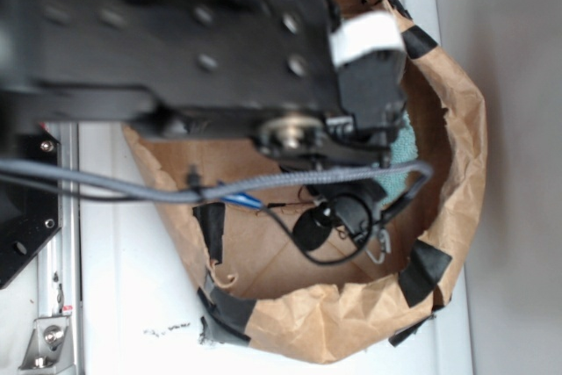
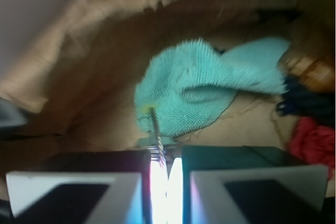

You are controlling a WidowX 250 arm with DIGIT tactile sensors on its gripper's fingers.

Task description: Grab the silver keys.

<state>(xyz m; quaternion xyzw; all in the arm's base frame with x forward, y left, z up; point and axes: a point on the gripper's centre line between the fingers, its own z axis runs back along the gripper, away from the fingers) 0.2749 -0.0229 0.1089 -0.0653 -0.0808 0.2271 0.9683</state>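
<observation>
The silver keys (image 2: pixel 156 129) show in the wrist view as a thin, shiny twisted metal piece with a small ring part, standing up from between the two pale grey fingers (image 2: pixel 73 192) of the pincer (image 2: pixel 167 182); those fingers are pressed nearly together with only a bright slit between them, clamped on the metal at their tips. The keys are too small and blurred to make out single blades. Just behind them lies a teal cloth (image 2: pixel 205 87), fuzzy and looped like terry, crumpled into a rounded lump with a flap reaching to the right in the wrist view, inside the container. That container is a crinkled brown paper bag (image 1: pixel 457 173) rolled down into a shallow basin, its rim patched with black tape strips (image 1: pixel 426 271), standing on a white worktop (image 1: pixel 132 305). In the exterior view the black metal arm (image 1: pixel 176 32) reaches over the bag's open top and hides most of its inside; a grey braided cable (image 1: pixel 132 183) runs across it. At the wrist view's right edge sit a dark blue bundle (image 2: pixel 307 100) and a red fuzzy bundle (image 2: pixel 315 142), both blurred.
</observation>
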